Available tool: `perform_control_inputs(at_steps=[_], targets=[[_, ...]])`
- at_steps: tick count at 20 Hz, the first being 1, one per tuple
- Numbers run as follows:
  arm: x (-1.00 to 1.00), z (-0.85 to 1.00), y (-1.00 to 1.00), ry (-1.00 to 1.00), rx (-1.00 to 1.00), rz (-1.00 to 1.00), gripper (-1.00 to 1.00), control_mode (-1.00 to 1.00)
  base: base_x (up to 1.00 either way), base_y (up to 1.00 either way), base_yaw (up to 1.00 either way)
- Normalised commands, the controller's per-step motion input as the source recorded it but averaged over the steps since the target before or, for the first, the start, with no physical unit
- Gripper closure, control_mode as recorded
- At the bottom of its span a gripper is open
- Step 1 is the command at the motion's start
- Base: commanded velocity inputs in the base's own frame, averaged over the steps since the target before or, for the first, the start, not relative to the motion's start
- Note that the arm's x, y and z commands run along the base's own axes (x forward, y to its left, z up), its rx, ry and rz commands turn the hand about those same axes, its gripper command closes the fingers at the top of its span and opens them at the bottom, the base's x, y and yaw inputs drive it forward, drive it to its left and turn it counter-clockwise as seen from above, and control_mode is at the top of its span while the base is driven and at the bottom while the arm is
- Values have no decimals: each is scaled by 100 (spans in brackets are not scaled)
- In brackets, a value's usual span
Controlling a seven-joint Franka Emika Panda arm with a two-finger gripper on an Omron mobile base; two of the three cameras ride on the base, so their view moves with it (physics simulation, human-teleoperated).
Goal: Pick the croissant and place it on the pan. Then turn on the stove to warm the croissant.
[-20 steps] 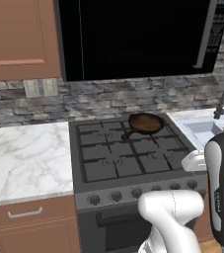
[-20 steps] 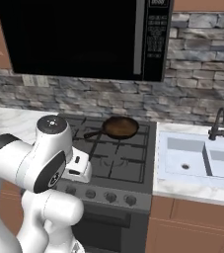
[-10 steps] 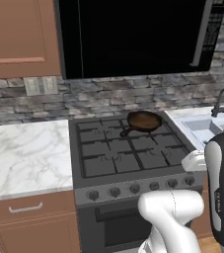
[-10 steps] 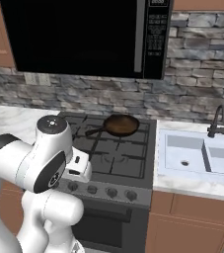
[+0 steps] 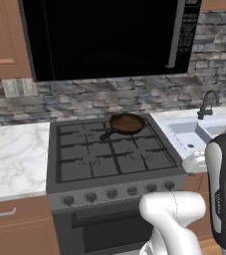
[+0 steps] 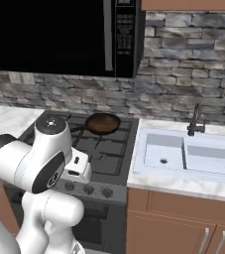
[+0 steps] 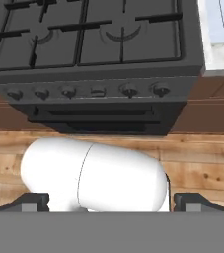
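Stove [image 5: 109, 159]: I see a wide dark grey cooktop with black grates, set between a marble counter [image 5: 12, 159] on its left and a white sink [image 6: 193, 156] on its right. Its front edge carries a row of round knobs [image 7: 98, 91], with the oven door below.
Microwave [image 5: 109, 37]: a black unit hangs over the stove, well above the grates.
Open room: the front grates and the marble counter lie bare; a wooden floor [image 7: 202, 163] runs along the foot of the stove.
Pan [image 5: 126, 123]: small, round and dark, it sits on the back right grate, handle pointing toward the front left; nothing rests in it.
Croissant: I cannot make it out anywhere.
Gripper [image 7: 111, 202]: released, fingers spread wide with nothing between them, held in front of the stove and looking down at the knobs.
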Motion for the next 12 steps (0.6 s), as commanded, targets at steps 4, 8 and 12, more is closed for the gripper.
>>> perform_control_inputs(at_steps=[4,8,12], targets=[[0,0,0,0,0,0,-100,100,0,-88,0],[0,0,0,0,0,0,-100,100,0,-95,0],[0,0,0,0,0,0,-100,100,0,-96,0]])
